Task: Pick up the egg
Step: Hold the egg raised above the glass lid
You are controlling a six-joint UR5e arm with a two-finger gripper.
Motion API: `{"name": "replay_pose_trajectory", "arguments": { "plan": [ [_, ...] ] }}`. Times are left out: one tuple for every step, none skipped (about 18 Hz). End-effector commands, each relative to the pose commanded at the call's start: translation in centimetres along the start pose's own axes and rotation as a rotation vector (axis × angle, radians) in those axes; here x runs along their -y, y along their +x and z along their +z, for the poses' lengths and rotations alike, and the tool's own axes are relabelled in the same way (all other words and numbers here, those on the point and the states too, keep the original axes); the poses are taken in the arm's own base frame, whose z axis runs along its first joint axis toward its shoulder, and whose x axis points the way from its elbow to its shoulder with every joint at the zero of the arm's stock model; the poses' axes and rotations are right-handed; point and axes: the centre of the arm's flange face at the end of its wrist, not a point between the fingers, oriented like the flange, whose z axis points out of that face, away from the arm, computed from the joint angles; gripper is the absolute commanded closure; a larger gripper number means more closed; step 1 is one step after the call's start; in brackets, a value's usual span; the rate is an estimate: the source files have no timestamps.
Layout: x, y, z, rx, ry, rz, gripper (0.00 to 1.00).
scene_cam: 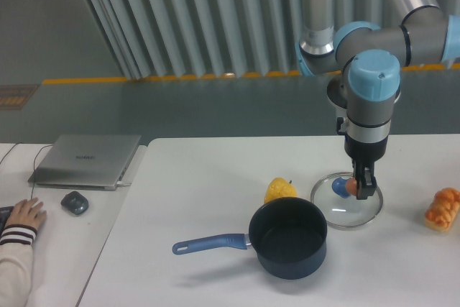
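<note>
Nearest the camera, low and to the left of the fingers, a dark blue saucepan [288,237] sits on the white desk [201,199], its blue handle [210,243] pointing left. Just behind the pan's rim, still left of the fingers, a yellow pepper [279,190] rests on the desk. At the far left edge, well apart from the fingers, a person's hand [26,215] in a striped cuff lies near a dark mouse [75,202], with a closed grey laptop [88,159] beyond them. The fingers [357,187] point straight down over a round glass lid [346,200] lying flat on the desk just right of the pan. Between them sits the egg [351,187], a small pinkish-orange oval, right beside the lid's blue knob [338,186]; the fingers stand narrow and close around the egg, though whether they press on it cannot be told. Well to the right of the fingers, at the picture's edge, lies a ridged orange bread [441,208]. Above the fingers rises the grey arm [370,98] with light blue joint caps, and farthest back stand grey vertical slats [201,12].
</note>
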Motion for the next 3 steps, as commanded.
{"name": "replay_pose_trajectory", "arguments": {
  "plan": [
    [-0.07,0.04,-0.26,0.005,0.000,-0.003,0.77],
    [-0.05,0.08,-0.35,0.006,0.001,-0.003,0.77],
    [0.03,0.08,-0.18,0.003,0.001,-0.001,0.77]
  ]
}}
